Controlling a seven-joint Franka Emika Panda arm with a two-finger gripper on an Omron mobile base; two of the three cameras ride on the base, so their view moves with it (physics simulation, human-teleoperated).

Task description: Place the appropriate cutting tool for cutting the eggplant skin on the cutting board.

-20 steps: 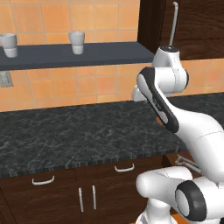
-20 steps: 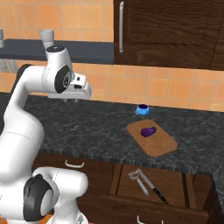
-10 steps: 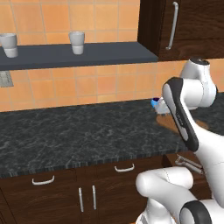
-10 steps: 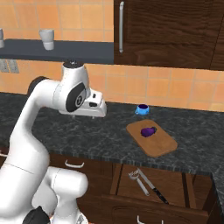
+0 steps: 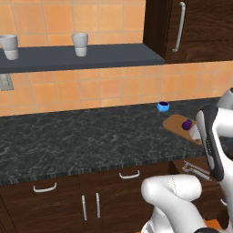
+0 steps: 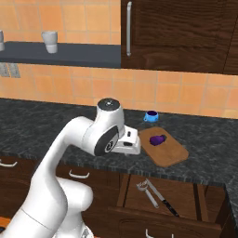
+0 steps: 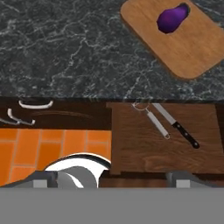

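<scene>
Two dark finger tips show only as stubs in the hand view, far apart, so the jaws are open. The gripper [image 6: 131, 143] sits above the counter edge, just left of the cutting board [image 6: 173, 151], its camera looking down onto the open drawer [image 7: 131, 144]. The eggplant [image 6: 157, 139] rests on the board; a peeler [image 7: 151, 117] and a knife [image 7: 177, 126] lie side by side in the drawer. Since 0.5 s ago the arm has swung right and lower, toward the board.

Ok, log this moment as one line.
gripper: above open drawer, holding nothing | peeler, knife: in drawer | eggplant: on cutting board
</scene>
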